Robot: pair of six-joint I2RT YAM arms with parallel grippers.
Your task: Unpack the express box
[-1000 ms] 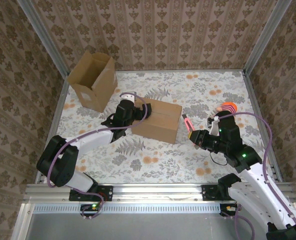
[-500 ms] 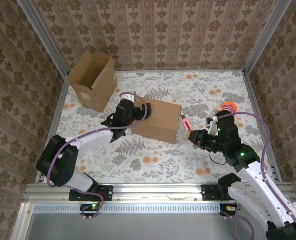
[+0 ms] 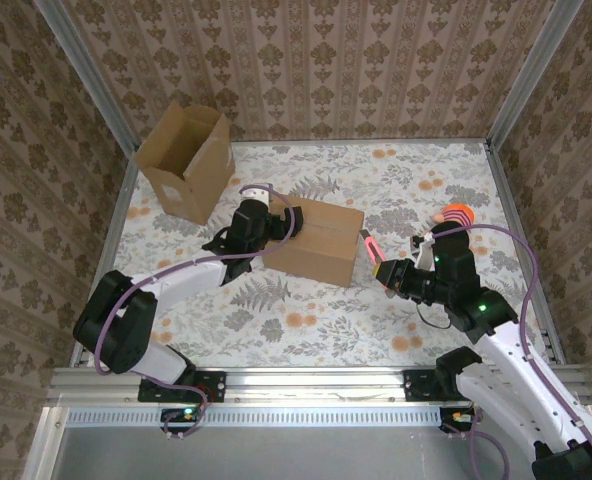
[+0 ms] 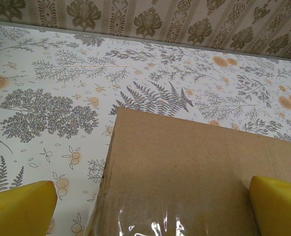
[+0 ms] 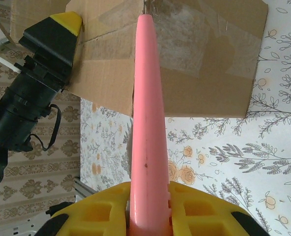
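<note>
Starting out, by the look of it: the express box [image 3: 316, 240] sits mid-way across the bench [image 3: 416, 180], its tape [image 5: 204, 44] uncut and nothing taken out. My left fingers [image 4: 17, 209] are spread wide around its left end. My right fingers [image 5: 101, 211] are clenched on a pink cutter [image 5: 148, 123], tip at the taped seam.

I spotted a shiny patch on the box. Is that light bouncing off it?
Left wrist view: yes, white glare on the clear packing tape across the closed brown cardboard box. Right wrist view: that tape gleams only faintly behind the long pink plastic tool.
</note>
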